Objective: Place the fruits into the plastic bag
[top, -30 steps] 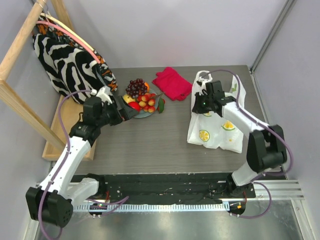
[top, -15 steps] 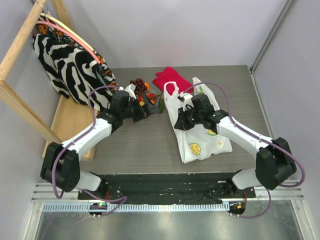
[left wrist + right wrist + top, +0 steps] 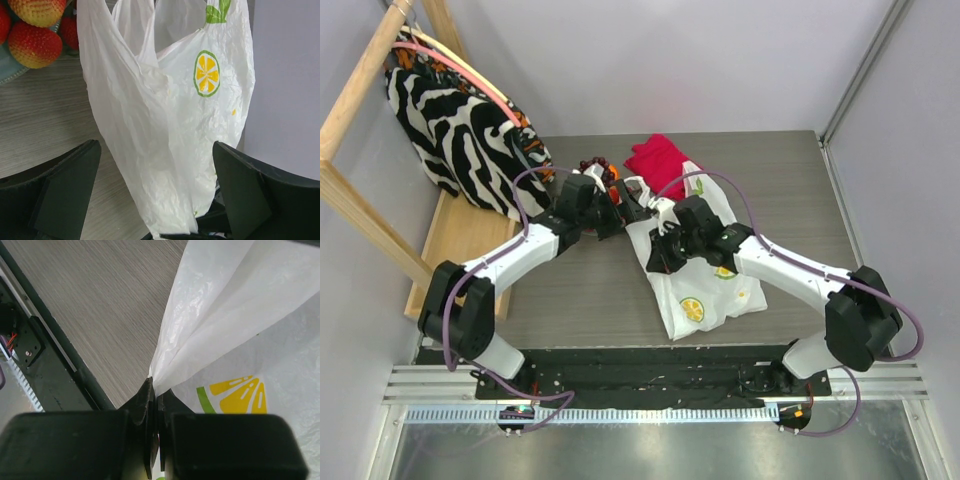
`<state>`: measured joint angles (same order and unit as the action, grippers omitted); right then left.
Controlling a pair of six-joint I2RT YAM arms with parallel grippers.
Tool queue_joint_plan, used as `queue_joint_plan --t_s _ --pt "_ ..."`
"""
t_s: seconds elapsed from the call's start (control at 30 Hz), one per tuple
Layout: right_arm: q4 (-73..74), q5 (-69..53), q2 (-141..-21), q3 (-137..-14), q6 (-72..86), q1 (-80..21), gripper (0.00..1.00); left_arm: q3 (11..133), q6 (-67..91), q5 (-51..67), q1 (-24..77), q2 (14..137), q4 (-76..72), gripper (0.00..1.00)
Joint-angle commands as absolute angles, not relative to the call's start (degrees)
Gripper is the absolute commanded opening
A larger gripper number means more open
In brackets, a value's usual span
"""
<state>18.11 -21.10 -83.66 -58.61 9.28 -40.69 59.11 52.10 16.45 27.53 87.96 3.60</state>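
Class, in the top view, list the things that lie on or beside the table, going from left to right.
Zebra-striped clothes → grapes → red cloth. The plastic bag overlaps the cloth, so it is left out.

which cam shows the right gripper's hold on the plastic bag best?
Right wrist: the right gripper is shut on a fold of the plastic bag. Top external shows it at the bag's edge, contact too small. Left wrist shows mainly the bag.

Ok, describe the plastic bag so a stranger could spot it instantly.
On the grey wood-grain table, look centre-right, beside the red cloth. The plastic bag lies there, pinched by the right gripper. It is thin, white and crinkly with yellow lemon slices, unlike the plain cloth and the zebra-striped clothes.
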Motion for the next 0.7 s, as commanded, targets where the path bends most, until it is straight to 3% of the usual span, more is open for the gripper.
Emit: queue_joint_plan --t_s 0.0,0.23,0.33,0.37,0.43,0.47,0.57,0.67 --pt "17.7 -20.0 -83.5 -62.2 7.7 -42.1 0.08 62.3 50.5 13.3 28.7 89.6 7.7 1.0" --pt "19.2 -17.1 -83.4 -63.2 6.4 -44.9 0.12 66.4 49.2 15.2 30.2 94.8 11.8 0.97" --pt "19.2 -14.0 -82.1 -62.6 7.4 -44.9 0.24 66.3 48.3 17.3 30.3 94.1 8.6 0.51" --pt "19.2 -12.3 -81.6 -62.4 7.8 -44.8 0.38 66.0 47.7 17.6 30.3 93.4 7.7 0.18" --pt "19.3 -6.1 -79.2 -62.2 10.4 -44.6 0.5 65.7 45.9 17.9 30.5 92.0 5.6 0.01" --pt "19.5 -4.9 -78.2 -62.2 11.3 -43.3 0.61 65.5 44.8 17.8 30.6 90.3 4.8 0.0" --pt "19.4 -6.1 -73.3 -62.8 15.2 -39.4 0.77 64.1 40.4 15.7 31.6 85.6 2.3 0.0" --pt "19.0 -10.9 -69.6 -64.0 19.9 -31.4 0.85 61.8 36.4 14.4 32.5 81.1 0.3 0.0"
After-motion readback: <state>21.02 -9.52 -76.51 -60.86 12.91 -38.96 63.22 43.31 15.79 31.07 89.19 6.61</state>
